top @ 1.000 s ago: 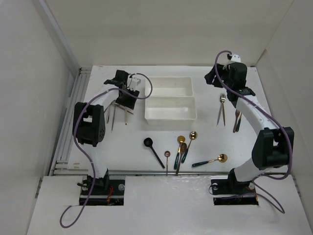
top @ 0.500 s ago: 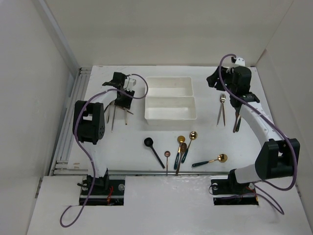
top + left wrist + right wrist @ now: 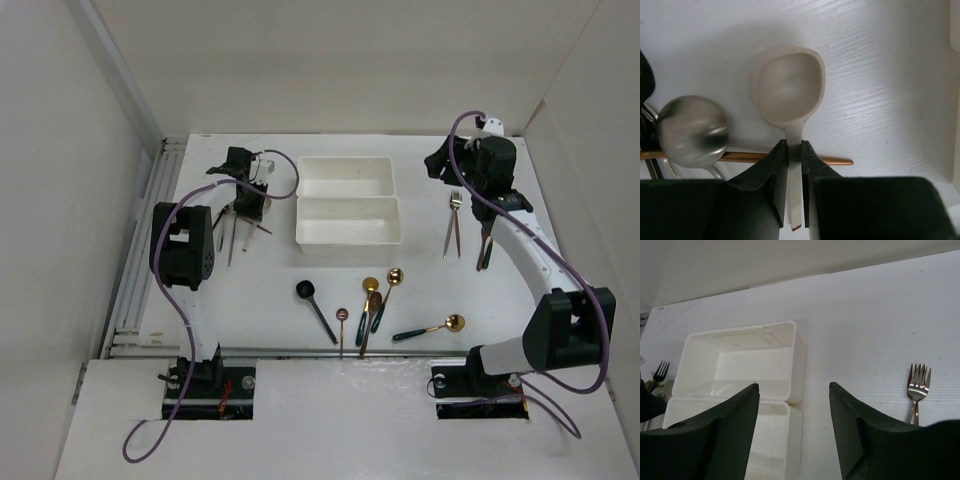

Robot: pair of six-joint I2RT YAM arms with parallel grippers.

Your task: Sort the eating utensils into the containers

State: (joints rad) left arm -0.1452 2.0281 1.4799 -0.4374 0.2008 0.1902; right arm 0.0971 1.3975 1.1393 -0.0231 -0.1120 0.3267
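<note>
My left gripper (image 3: 795,150) is shut on the handle of a pale spoon (image 3: 788,90), whose bowl lies face up on the table. A silver spoon (image 3: 692,131) and a copper handle (image 3: 832,160) lie beside and under it. In the top view my left gripper (image 3: 248,197) is over a small pile of utensils (image 3: 234,232), left of two white bins (image 3: 345,160) (image 3: 350,240). My right gripper (image 3: 794,386) is open and empty, held above the table to the right of the bins (image 3: 799,365). A copper fork (image 3: 917,386) lies to its right.
Forks (image 3: 452,220) (image 3: 485,246) lie at the right under my right arm. A black spoon (image 3: 314,305), gold spoons (image 3: 388,290) (image 3: 432,327) and a few more (image 3: 368,305) lie in front of the bins. Walls enclose the table on three sides.
My left gripper has shifted slightly left over the utensil pile. My right gripper has moved a little right and toward the front, and its elbow has swung outward.
</note>
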